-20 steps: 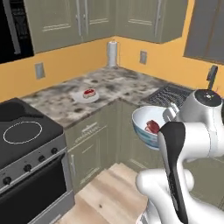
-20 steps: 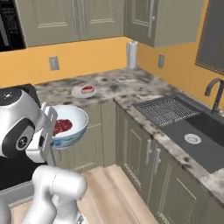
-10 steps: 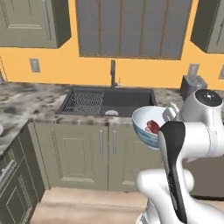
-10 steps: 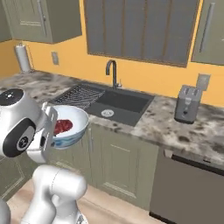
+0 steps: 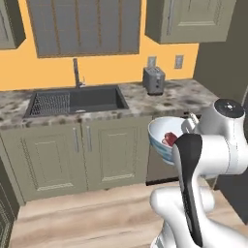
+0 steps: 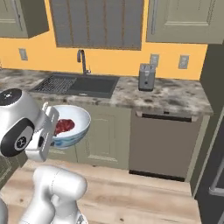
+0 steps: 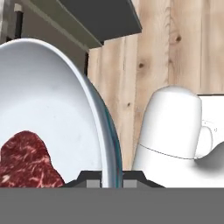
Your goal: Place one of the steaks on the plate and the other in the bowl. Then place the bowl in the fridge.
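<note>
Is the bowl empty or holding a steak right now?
Holding one: a red marbled steak lies inside the bowl, carried clear of the counter.

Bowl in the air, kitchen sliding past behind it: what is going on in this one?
The robot is carrying the bowl through the kitchen, with one steak lying inside it. The gripper is clamped on the bowl's rim, holding it clear of the counter, in front of the lower cabinets. Over the last second the base has swung from the stove corner past the sink toward the toaster. The bowl has not been set down yet.
</note>
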Motion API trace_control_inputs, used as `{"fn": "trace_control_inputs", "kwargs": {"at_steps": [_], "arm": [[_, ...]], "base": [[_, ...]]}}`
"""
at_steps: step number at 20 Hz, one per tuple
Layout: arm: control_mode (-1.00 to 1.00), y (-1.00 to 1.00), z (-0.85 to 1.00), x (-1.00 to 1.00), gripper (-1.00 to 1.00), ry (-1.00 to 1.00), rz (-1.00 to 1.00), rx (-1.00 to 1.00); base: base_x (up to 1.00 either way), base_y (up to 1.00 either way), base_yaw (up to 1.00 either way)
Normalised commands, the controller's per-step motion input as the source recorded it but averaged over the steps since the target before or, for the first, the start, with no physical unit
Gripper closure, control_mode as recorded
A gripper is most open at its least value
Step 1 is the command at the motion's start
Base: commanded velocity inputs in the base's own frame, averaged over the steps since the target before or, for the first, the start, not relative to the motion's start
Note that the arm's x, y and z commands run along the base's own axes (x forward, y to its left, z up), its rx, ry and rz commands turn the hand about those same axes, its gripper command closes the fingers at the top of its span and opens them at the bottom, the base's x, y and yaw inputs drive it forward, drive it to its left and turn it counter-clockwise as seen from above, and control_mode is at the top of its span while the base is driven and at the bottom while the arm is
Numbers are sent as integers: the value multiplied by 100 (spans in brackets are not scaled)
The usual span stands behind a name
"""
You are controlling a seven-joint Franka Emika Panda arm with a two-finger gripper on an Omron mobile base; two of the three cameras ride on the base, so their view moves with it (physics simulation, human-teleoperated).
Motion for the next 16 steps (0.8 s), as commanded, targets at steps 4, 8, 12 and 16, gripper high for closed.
{"fn": "trace_control_inputs", "kwargs": {"at_steps": [4, 8, 12, 16], "arm": [[100, 0, 0, 0, 100, 0, 0, 0], [100, 0, 0, 0, 100, 0, 0, 0], [100, 0, 0, 0, 100, 0, 0, 0], [100, 0, 0, 0, 100, 0, 0, 0]], "base": [[-100, -70, -31], [-29, -100, -29], [0, -100, -20], [0, -100, -17]]}}
